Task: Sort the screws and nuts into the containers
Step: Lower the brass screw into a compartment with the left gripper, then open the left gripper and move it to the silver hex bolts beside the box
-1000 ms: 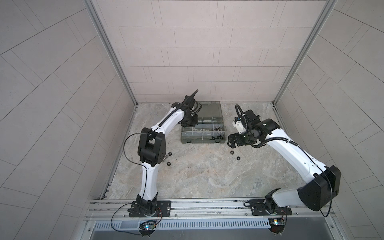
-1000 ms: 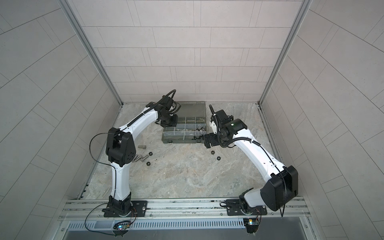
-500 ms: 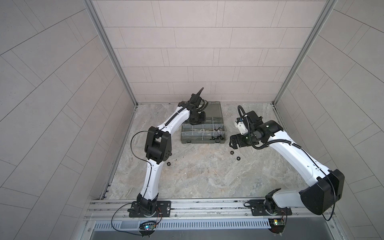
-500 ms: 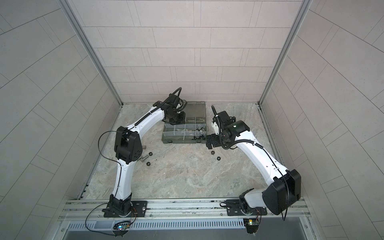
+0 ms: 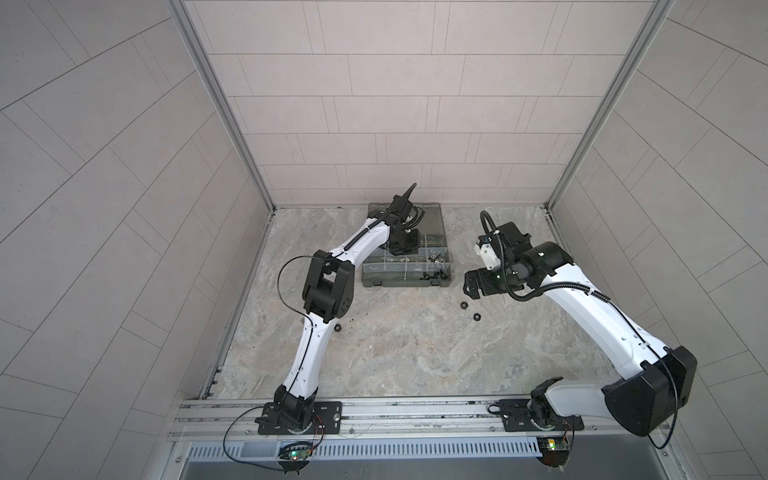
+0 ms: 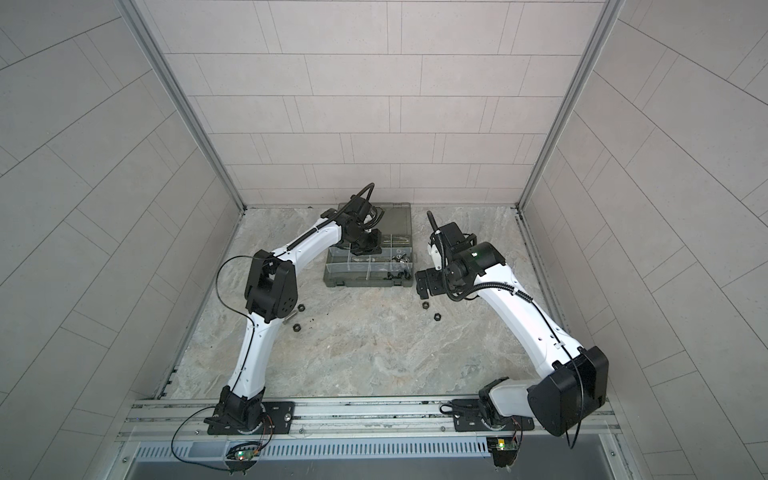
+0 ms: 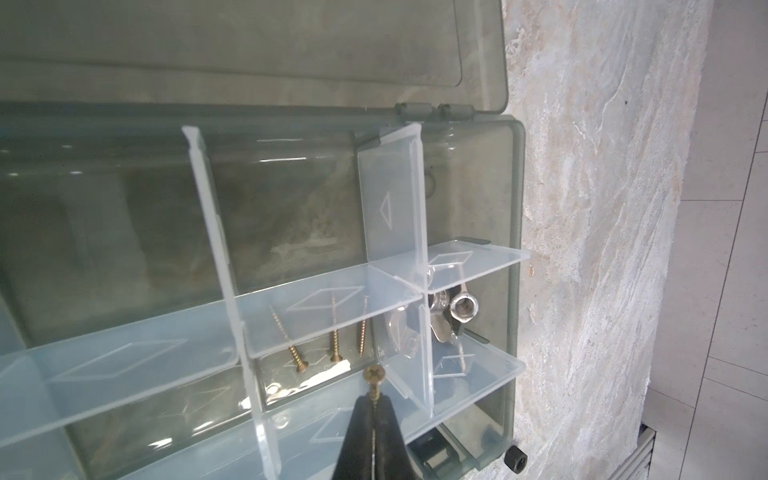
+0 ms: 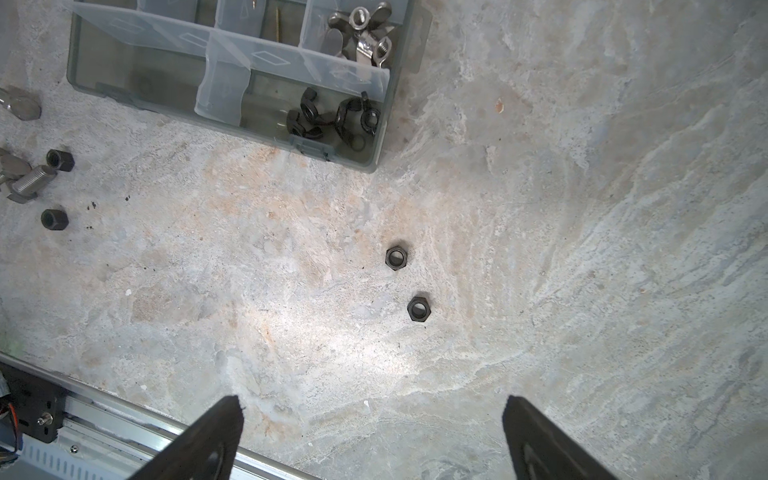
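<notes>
In the left wrist view my left gripper (image 7: 375,401) is shut on a thin brass screw (image 7: 375,376), head outward, above the open organizer's containers (image 7: 515,232). Three like screws (image 7: 332,338) lie in one compartment, and silver wing nuts (image 7: 453,313) in the one beside it. Black wing nuts (image 8: 332,118) fill a front corner compartment. Two black hex nuts (image 8: 395,258) (image 8: 418,308) lie on the table. My right gripper (image 8: 372,405) hangs open and empty above them, right of the case (image 5: 399,283) in both top views.
On the floor left of the case lie silver hex bolts (image 8: 29,185) (image 8: 20,104) and two more black nuts (image 8: 60,160) (image 8: 54,219), partly hidden under my left arm (image 5: 328,286) in a top view. The case lid (image 7: 249,41) lies open against the back wall.
My left gripper has travelled right, from the case's left edge to above its compartments. The right arm has drifted slightly right, with its jaws still wide.
</notes>
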Available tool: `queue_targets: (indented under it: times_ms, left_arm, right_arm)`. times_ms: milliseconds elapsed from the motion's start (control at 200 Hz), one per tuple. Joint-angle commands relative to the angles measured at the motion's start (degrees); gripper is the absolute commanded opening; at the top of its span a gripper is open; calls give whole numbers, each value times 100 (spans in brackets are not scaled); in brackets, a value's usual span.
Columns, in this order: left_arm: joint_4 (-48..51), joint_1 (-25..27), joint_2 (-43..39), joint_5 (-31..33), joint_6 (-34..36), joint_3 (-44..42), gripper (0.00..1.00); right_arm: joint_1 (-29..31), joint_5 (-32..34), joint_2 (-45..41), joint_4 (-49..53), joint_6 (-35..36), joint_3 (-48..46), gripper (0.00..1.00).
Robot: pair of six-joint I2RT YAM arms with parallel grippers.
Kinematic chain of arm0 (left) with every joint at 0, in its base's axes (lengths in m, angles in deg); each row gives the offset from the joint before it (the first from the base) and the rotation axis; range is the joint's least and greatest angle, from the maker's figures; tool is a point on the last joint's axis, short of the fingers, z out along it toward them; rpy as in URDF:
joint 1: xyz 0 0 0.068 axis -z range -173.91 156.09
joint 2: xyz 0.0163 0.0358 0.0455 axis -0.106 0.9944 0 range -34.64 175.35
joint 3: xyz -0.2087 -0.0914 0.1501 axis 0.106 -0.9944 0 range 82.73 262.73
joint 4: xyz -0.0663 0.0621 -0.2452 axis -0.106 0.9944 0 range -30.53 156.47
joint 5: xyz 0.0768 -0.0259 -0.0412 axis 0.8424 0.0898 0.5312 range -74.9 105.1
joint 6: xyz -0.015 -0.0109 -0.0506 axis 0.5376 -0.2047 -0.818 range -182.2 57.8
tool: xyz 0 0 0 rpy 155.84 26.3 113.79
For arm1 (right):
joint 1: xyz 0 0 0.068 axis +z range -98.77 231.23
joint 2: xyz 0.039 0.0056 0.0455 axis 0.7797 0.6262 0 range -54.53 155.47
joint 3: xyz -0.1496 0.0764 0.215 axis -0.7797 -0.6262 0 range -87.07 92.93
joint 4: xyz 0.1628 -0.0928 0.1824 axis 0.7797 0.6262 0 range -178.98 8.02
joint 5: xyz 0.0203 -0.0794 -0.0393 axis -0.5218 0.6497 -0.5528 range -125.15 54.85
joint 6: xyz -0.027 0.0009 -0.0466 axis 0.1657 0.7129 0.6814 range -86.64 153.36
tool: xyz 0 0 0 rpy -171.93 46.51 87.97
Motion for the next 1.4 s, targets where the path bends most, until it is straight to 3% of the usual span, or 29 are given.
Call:
queue_targets:
  times_ms: [0, 230, 395, 490, 821, 906, 1021, 1396]
  left_arm:
    - [-88, 20, 135, -96, -76, 182, 0]
    - [-97, 21, 259, -137, -65, 218, 1]
    - [-65, 26, 298, -120, -11, 293, 23]
    - [5, 20, 298, -87, 42, 363, 29]
    - [322, 7, -60, -41, 237, 447, 30]
    - [537, -43, -358, 135, 443, 372, 35]
    - [643, -230, -988, 314, 604, -212, 38]
    - [372, -1580, -3302, 794, 704, -3620, 46]
  right_arm:
    - [-38, 151, -176, 211, -64, 17, 99]
    - [-39, 189, -184, 238, -128, -8, 99]
    - [-46, 207, -139, 243, -135, 11, 99]
    - [-46, 218, -117, 251, -135, 30, 99]
    - [-73, 179, 22, 190, -79, 147, 99]
    - [-73, 72, 96, 89, -49, 177, 99]
    - [-73, -118, 233, -90, -39, 264, 99]
    - [149, -443, 853, -358, -7, 869, 99]
